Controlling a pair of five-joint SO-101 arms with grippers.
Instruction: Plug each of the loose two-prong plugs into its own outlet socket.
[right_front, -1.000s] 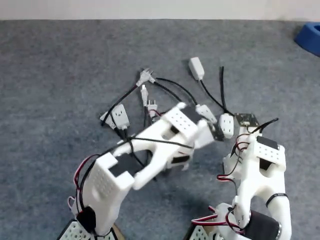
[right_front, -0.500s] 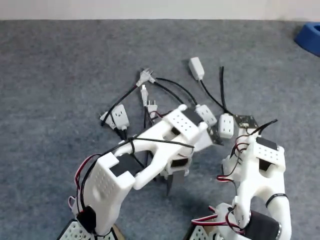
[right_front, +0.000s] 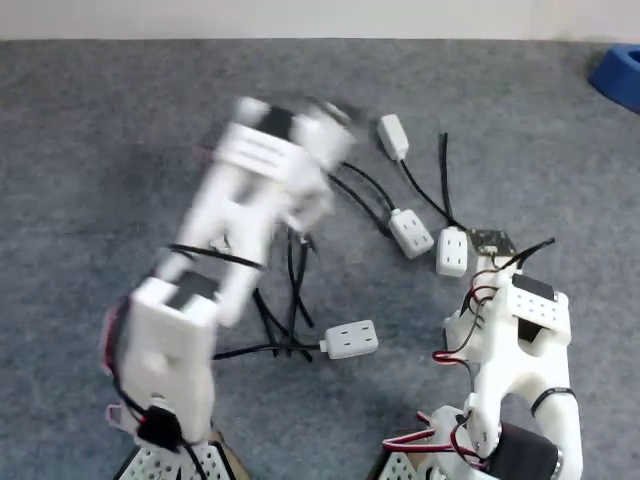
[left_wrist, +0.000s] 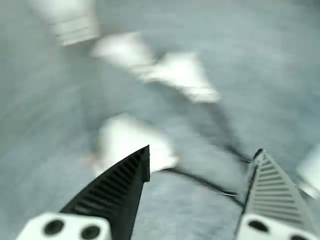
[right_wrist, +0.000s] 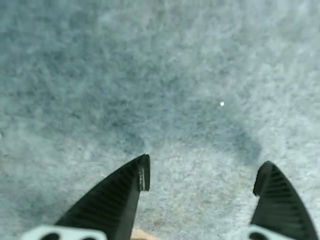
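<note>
Left claw (left_wrist: 203, 150): released, ridged black fingers (left_wrist: 120, 185) spread over blurred white shapes. Right claw (right_wrist: 206, 160): released above the fuzzy grey desk (right_front: 100, 150). Boxy white socket (right_front: 350, 338) lies mid-desk on a thin black cord (right_front: 265, 350).

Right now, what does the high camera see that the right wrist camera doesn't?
High view: white outlet sockets, tangled black cords, the left arm, the right arm and a blue thing at the edge. Right wrist view: the right tool up close, open, with a tiny white speck beyond it. Both: the grey mat.
</note>
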